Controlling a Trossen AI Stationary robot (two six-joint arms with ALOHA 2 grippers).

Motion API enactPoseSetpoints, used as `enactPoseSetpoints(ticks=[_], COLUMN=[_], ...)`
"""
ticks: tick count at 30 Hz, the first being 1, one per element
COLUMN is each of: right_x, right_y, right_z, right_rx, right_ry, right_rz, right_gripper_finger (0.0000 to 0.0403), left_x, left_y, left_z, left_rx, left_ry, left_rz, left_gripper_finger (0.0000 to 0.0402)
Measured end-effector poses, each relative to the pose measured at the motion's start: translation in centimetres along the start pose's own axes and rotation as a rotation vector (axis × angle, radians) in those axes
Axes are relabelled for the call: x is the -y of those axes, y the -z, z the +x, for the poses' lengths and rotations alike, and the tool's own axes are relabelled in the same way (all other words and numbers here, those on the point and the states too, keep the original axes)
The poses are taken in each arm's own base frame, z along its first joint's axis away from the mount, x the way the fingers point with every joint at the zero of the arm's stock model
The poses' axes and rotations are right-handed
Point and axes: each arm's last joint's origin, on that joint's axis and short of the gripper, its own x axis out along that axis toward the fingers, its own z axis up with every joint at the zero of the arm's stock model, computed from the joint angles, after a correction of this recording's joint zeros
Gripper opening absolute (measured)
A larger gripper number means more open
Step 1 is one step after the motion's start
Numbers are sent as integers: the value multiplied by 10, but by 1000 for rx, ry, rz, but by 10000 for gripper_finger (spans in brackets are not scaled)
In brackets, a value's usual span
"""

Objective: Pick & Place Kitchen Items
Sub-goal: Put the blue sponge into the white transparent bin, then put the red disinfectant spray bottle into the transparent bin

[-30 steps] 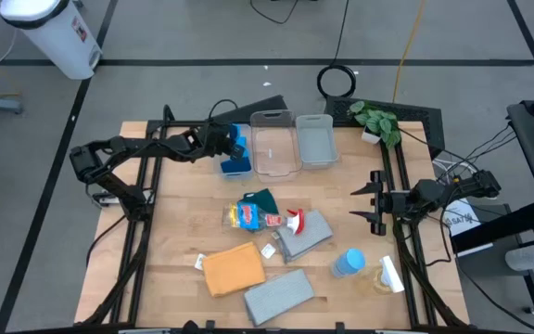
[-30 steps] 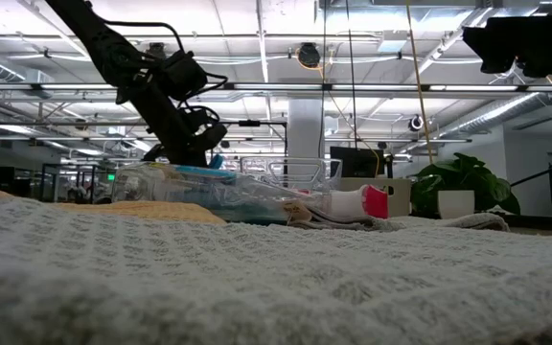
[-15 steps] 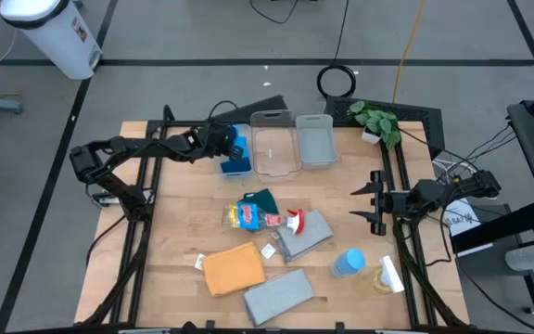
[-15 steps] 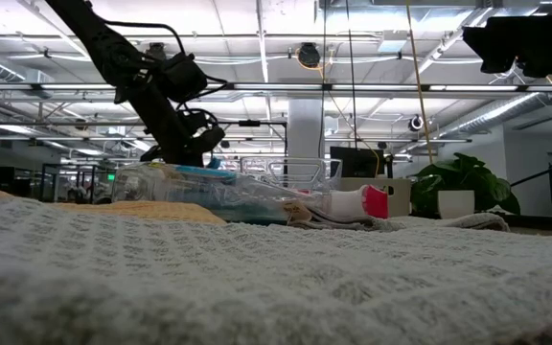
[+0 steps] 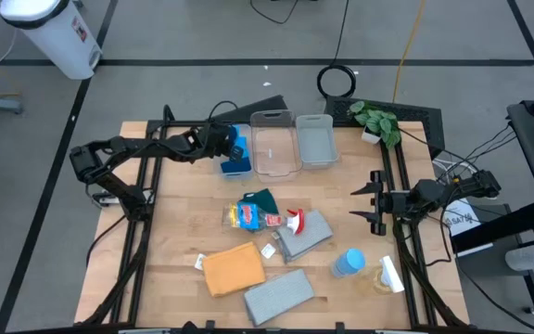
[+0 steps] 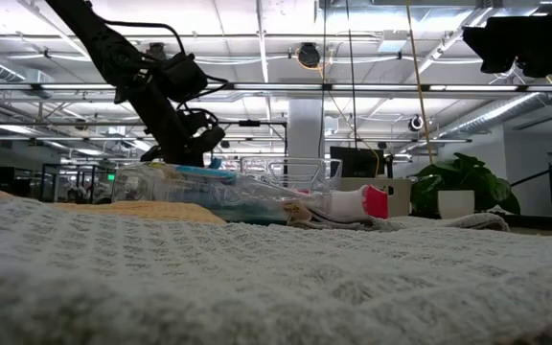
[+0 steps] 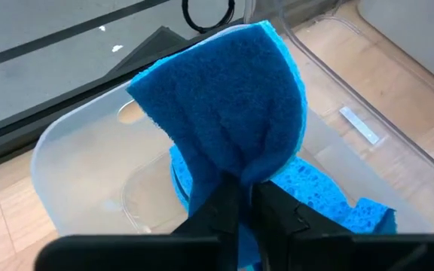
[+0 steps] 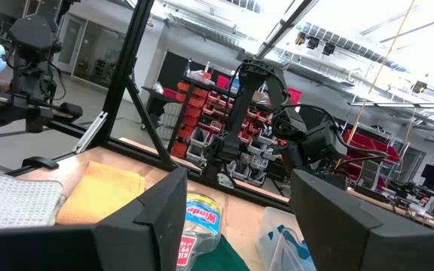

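Bench (image 5: 184, 232): pale wooden plank top, rectangular, framed by dark metal rails. Bins: two clear rectangular plastic bins, the middle bin (image 5: 274, 144) and the far bin (image 5: 314, 139), side by side at the bench's far edge, plus a smaller clear bin (image 5: 237, 165) just left of them holding flat blue sponges (image 7: 330, 199), coarse and porous. Cloths: orange cloth (image 5: 233, 269), folded square, soft weave, near the front edge; grey cloth (image 5: 279, 295), folded oblong with waffle texture, just right of it; second grey cloth (image 5: 306, 234), folded, at bench centre; dark-green cloth (image 5: 261, 199), crumpled, beyond the centre. Bottles: clear spray bottle with red top (image 5: 265, 219) lying on its side between the dark-green and second grey cloths; blue-topped bottle (image 5: 348, 263), round from above, towards the front right; white-topped bottle (image 5: 389, 275) lying at the right edge. Plant (image 5: 376, 121): green, leafy, at the far right corner. Left pincer (image 7: 244, 202): over the small bin, fingers pinched nearly together on a blue sponge (image 7: 224, 113), which is bent double and held above those lying in the bin. Right pincer (image 5: 371, 200): at the bench's right edge, fingers standing well apart, nothing between them.
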Motion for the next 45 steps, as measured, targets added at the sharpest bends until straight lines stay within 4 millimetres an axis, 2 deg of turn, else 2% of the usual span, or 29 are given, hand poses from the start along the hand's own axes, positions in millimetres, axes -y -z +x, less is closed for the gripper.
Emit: enactPoseSetpoints(ticks=[6,18,23,29,39,45], right_x=[0,0,0,0,0,0], right_y=[0,0,0,0,0,0], right_z=[0,0,0,0,0,0], right_rx=[0,0,0,0,0,0], right_ry=[0,0,0,0,0,0], right_rz=[0,0,0,0,0,0], right_gripper_finger=[208,208,208,208,208,208], left_x=[0,0,1,5,7,11], left_y=[0,0,-1,-1,-3,-9], left_z=[0,0,0,-1,-2,-18], left_rx=[1,3,10,27,47,96], left_ry=[1,0,5,20,29,58], left_rz=[-12,6,51,99,150,220], left_gripper_finger=[80,215,254,274,274,274])
